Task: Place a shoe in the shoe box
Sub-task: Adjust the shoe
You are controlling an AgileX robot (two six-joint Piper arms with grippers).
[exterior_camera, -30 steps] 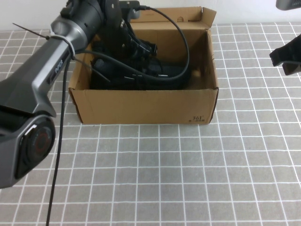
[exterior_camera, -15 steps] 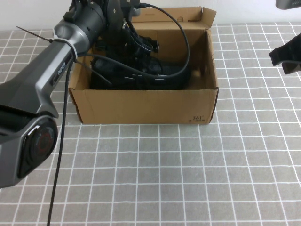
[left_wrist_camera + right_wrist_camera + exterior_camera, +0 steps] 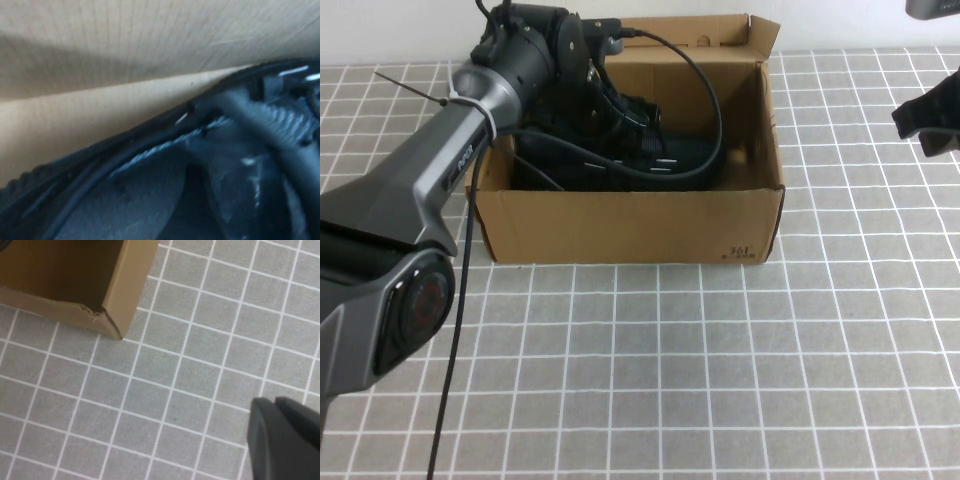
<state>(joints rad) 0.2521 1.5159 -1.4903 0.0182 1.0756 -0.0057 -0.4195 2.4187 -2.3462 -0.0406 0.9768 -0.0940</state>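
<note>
left pincer inside shoe box over shoe, right pincer aside

The box is plain brown cardboard with small dark print at one front corner. The shoe inside is black, with small white marks. The table is grey, crossed by a white grid of squares. The left gripper and right gripper are black.

I work at a bare test bench: a grey worktop ruled in white squares, set against a plain white wall.
</note>
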